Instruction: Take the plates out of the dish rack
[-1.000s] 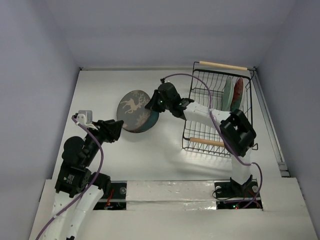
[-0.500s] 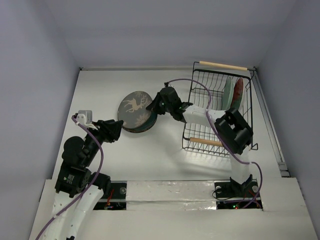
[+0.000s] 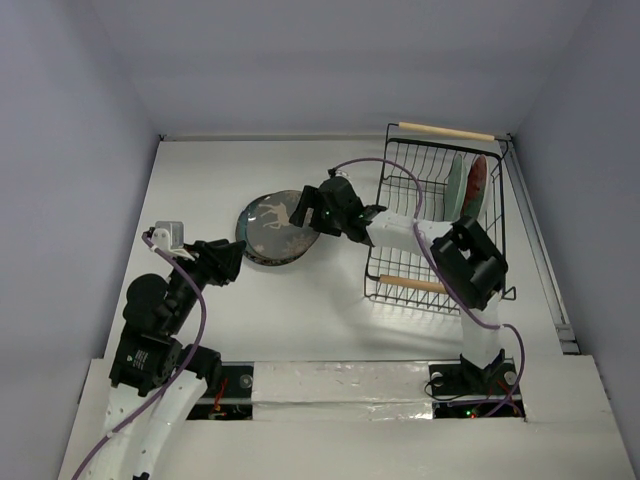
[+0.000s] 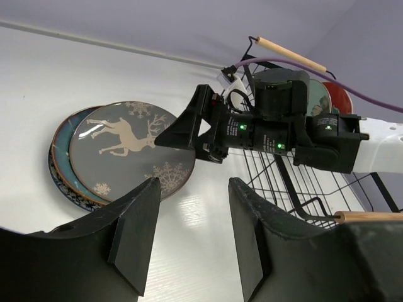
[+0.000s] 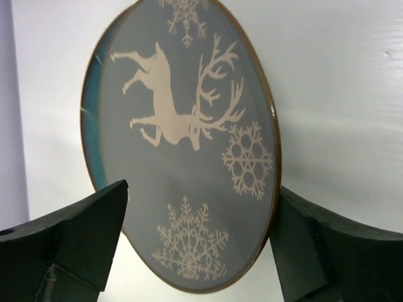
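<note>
At the left, the left gripper (image 3: 232, 262) is held above the table (image 3: 330, 320), its fingers (image 4: 135, 233) partly spread with nothing between them. In the middle, the deer plate (image 3: 265, 228) is seen lying on a teal-blue plate (image 4: 62, 135) and a dark-rimmed plate (image 4: 66, 190). The right gripper (image 3: 303, 212) is at its rim, fingers spread wide and pinching nothing, so three plates are judged unloaded. At the right, a red plate (image 3: 478, 185) is left standing in the dish rack (image 3: 445, 131); the teal disc (image 3: 455, 185) beside it is another plate.
</note>
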{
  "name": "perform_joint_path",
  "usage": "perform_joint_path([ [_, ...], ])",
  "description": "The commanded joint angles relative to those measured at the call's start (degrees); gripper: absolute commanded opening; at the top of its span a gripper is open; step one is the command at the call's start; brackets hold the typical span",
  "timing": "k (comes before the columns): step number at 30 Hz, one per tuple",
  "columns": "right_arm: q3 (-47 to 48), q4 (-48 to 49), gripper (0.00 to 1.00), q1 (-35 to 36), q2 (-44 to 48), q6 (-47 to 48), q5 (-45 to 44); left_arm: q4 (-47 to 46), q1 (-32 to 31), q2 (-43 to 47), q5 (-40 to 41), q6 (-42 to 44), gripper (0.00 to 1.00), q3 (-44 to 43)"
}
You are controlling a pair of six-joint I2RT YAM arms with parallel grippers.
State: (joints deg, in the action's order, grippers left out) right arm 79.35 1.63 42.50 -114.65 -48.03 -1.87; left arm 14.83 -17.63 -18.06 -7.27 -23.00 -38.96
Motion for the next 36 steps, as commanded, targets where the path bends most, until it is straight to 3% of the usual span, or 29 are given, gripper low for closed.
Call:
perform_joint_path([
  [1, 2.73, -4.06, 0.92, 1.27, 4.87, 5.57, -3.40, -2.44, -0.30, 0.75, 0.24, -0.20, 0.44, 0.29],
  [4, 5.62, -10.40, 1.00, 2.41, 5.40, 10.05, -5.41, -2.44, -0.30, 0.84, 0.24, -0.20, 0.44, 0.29],
  [11, 9.60, -22.98, 0.96, 3.47, 8.56, 18.06, -11.66, -2.44, -0.30, 1.19, 0.24, -0.20, 0.44, 0.29],
  [14, 7.58, -23.78, 0.74, 3.47, 14.68, 19.38, -16.04, -2.44, -0.30, 1.28, 0.24, -0.20, 0.44, 0.29],
  [15, 7.22, -24.04, 0.44, 3.47, 16.63, 20.07, -17.71, -2.52, -0.30, 1.28, 0.24, -0.20, 0.44, 0.29],
  [18, 6.96, -27.01, 0.04, 2.86, 23.76, 21.92, -25.27, -2.52, -0.30, 1.45, 0.24, -0.20, 0.44, 0.29],
  [19, 6.96, -28.07, 0.00, 1.02, 25.34, 22.36, -29.12, -2.53, -0.30, 1.54, 0.15, -0.20, 0.44, 0.29],
  [24, 4.59, -35.35, 0.03, -10.05, 32.55, 23.51, -38.54, -2.53, -0.30, 2.07, -0.03, -0.11, 0.39, 0.38],
  [26, 3.62, -37.48, 0.23, -13.13, 33.17, 23.07, -45.22, -2.70, -0.30, 2.24, -0.20, -0.02, 0.37, 0.38],
  [27, 3.36, -38.62, 0.52, -15.23, 33.35, 23.42, -46.98, -2.70, -0.30, 2.33, -0.29, -0.11, 0.37, 0.46],
  [28, 3.18, -38.98, 0.64, -16.39, 33.26, 23.77, -48.91, -2.79, -0.30, 2.33, -0.38, -0.02, 0.37, 0.46],
  [30, 3.44, -40.03, 0.75, -20.06, 32.65, 24.47, -49.11, -2.79, -0.30, 2.33, -0.64, -0.02, 0.37, 0.38],
  [36, 4.31, -37.92, 0.72, -25.62, 26.33, 26.24, -44.10, -2.88, -0.30, 2.42, -0.73, 0.07, 0.38, 0.38],
])
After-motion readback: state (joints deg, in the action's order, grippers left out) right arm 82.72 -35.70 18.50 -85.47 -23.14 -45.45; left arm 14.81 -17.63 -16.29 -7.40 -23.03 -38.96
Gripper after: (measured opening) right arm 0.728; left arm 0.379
